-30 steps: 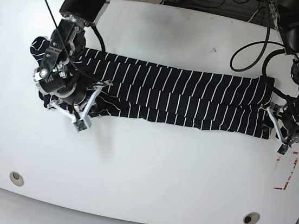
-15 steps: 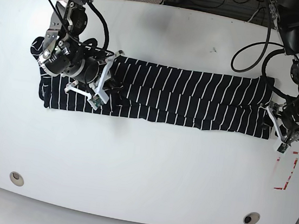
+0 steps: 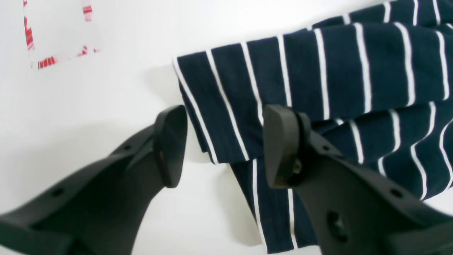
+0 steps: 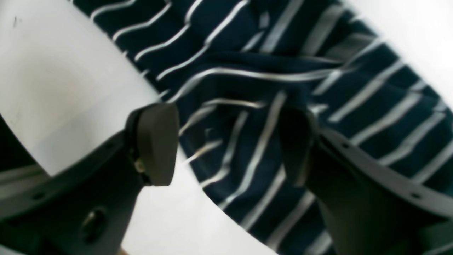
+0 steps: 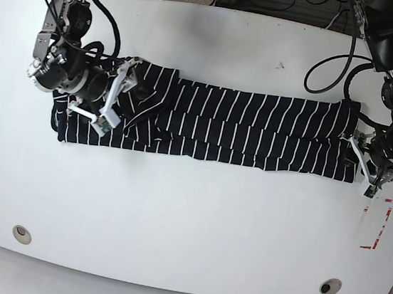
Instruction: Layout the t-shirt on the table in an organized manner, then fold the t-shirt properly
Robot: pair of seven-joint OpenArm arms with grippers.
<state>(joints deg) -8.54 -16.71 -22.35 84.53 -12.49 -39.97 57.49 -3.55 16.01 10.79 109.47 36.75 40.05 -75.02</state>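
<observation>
**Base view: both pincers open at the ends of the folded shirt**

Base view shows the t-shirt (image 5: 235, 127) lying as a long dark band with thin white stripes across the middle of the white bench (image 5: 188, 218), folded lengthwise so its layers overlap along the centre. One end reaches the right pincer (image 5: 109, 100) on this view's left; the other reaches the left pincer (image 5: 369, 172) on this view's right.

Right pincer: its jaws stand apart with nothing clamped between them. In the right wrist view the two dark pads (image 4: 157, 143) frame a bunched, rumpled part of the shirt (image 4: 269, 106), with bare bench (image 4: 53, 88) beside the one pad. The other pad overlaps the cloth in that view, though the blur there makes its height and any contact hard to judge. From the base view this pincer hangs over the shirt's end, where the fabric lies in uneven folds and a flap is turned back.

Left pincer (image 3: 224, 145): also released, jaws parted and empty. In the left wrist view the shirt's squared corner (image 3: 318, 88) lies flat on the bench between and beyond the two pads, one pad over bare bench just beside the fabric edge, the other over the striped cloth. A lower layer of the shirt shows beneath the upper fold. A red-and-white sticker (image 3: 56, 35) lies on the bench, apart from the shirt's corner.
</observation>
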